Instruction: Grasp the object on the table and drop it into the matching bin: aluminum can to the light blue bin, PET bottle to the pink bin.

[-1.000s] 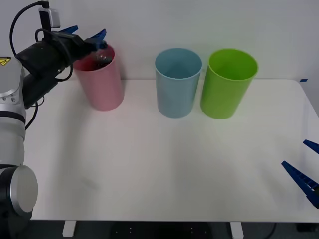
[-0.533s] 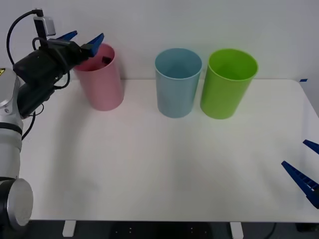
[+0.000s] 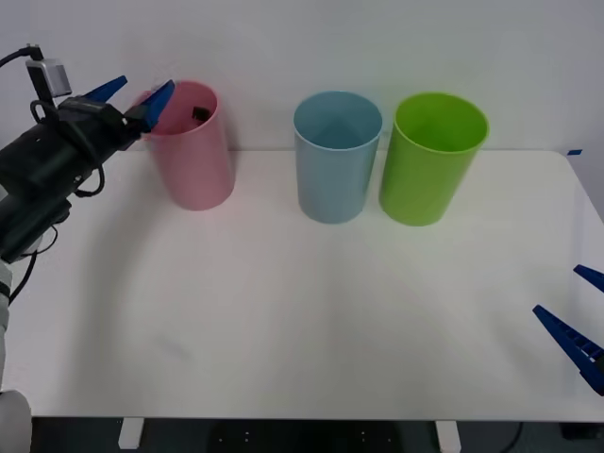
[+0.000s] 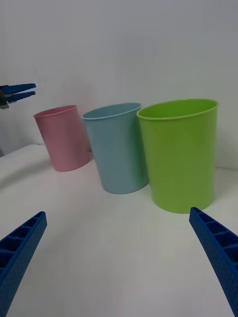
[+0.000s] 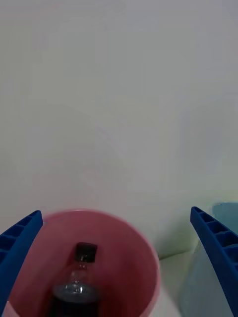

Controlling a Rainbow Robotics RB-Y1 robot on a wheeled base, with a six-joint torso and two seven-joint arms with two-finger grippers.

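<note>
The PET bottle (image 5: 77,285), clear with a black cap and dark lower body, stands inside the pink bin (image 3: 195,160), its cap (image 3: 200,113) just below the rim. My left gripper (image 3: 132,94) hangs open and holds nothing, above the rim of the pink bin (image 5: 148,257) and just to its left. In the left wrist view, my left gripper (image 5: 119,267) looks down into the bin. The light blue bin (image 3: 335,156) stands right of the pink one. My right gripper (image 3: 578,311) waits open at the table's right edge.
A green bin (image 3: 432,156) stands next to the light blue bin (image 4: 119,148), at the right end of the row along the back of the white table (image 3: 311,311). In the right wrist view, the pink bin (image 4: 62,138) and green bin (image 4: 181,153) flank it.
The bottle left my left gripper's fingers and dropped into the pink bin. The left arm then drew back to the left, off the rim. My right arm has not moved.
</note>
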